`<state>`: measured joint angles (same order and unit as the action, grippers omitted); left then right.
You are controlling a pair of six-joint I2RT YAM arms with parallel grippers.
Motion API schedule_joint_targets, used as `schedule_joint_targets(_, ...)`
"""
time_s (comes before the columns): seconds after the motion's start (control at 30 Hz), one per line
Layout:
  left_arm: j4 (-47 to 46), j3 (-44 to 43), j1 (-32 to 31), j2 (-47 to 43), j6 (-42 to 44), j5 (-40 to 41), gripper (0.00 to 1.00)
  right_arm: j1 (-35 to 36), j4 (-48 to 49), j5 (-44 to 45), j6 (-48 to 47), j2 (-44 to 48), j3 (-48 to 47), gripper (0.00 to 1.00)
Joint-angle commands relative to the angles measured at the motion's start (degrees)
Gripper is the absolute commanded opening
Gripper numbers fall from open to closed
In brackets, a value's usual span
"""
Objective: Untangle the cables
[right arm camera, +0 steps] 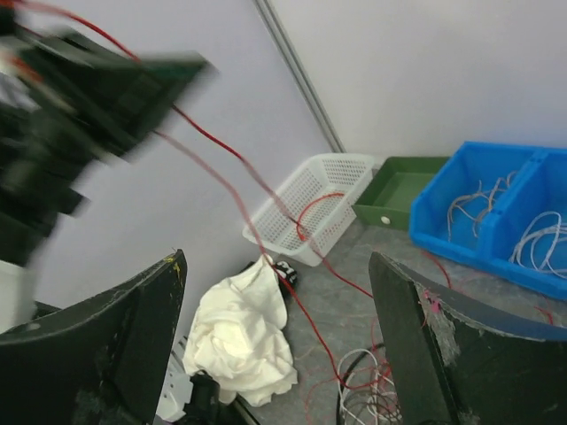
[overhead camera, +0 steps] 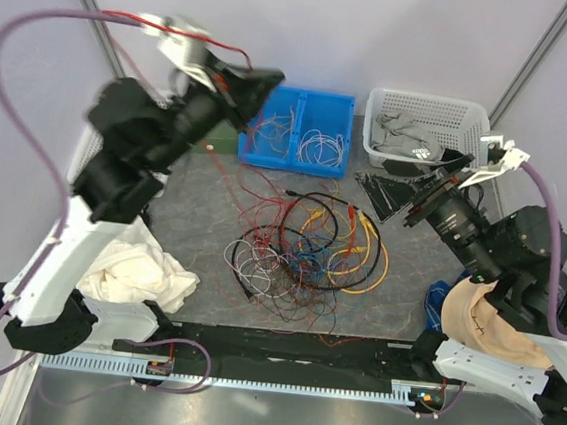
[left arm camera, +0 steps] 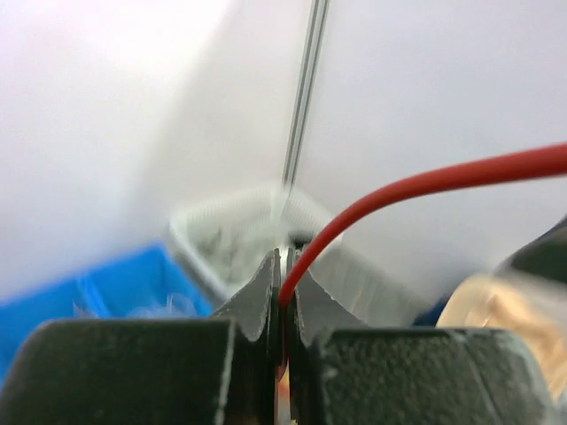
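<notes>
The left pincer (overhead camera: 263, 78) is pressed together on one red cable (left arm camera: 425, 181), raised high just left of the blue bin (overhead camera: 313, 163). The cable trails from it down towards the counter (overhead camera: 193, 214). The right pincer (right arm camera: 276, 292) is spread wide with nothing between its fingers, right of the bin.

The bin's two compartments each hold a few loose thin wires (overhead camera: 321, 141). Right of the bin, one white basket (overhead camera: 464, 114) holds a grey bundle (overhead camera: 406, 139). Left of the bin sit one green tray (right arm camera: 399, 190) and a second white basket (right arm camera: 310, 208).

The other cables (overhead camera: 305, 250) lie in one tangled heap on the counter in front of the bin. One white cloth (overhead camera: 142, 274) lies front-left of the bin and one tan cloth (overhead camera: 484, 322) front-right.
</notes>
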<state>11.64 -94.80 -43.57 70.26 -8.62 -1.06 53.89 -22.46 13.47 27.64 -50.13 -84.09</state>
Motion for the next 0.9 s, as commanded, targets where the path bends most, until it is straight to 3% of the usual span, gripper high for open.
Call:
schedule_joint_targets(0.0,17.27,-19.95,0.07,3.12,-5.26,-1.31,0.02,0.16,6.36,0.08,-0.65,2.13,7.96,0.91)
schedule_joint_targets(0.13,21.31,-34.09,0.07,7.78,-7.19,-4.64,0.02,0.17,16.27,-5.82,-1.27,2.84,17.46,0.91)
schedule_joint_targets(0.23,21.67,-38.07,0.07,10.16,-10.00,-7.71,0.02,0.16,21.73,-10.39,-2.32,0.65,20.54,0.91)
schedule_joint_targets(0.67,21.67,-35.98,0.07,12.53,-14.05,-12.82,0.02,1.92,36.26,-22.79,-3.73,-16.21,23.45,0.95)
schedule_joint_targets(0.87,21.67,-37.47,0.07,13.76,-14.67,-14.06,0.02,2.01,45.20,-27.79,-1.54,-19.83,31.61,0.90)
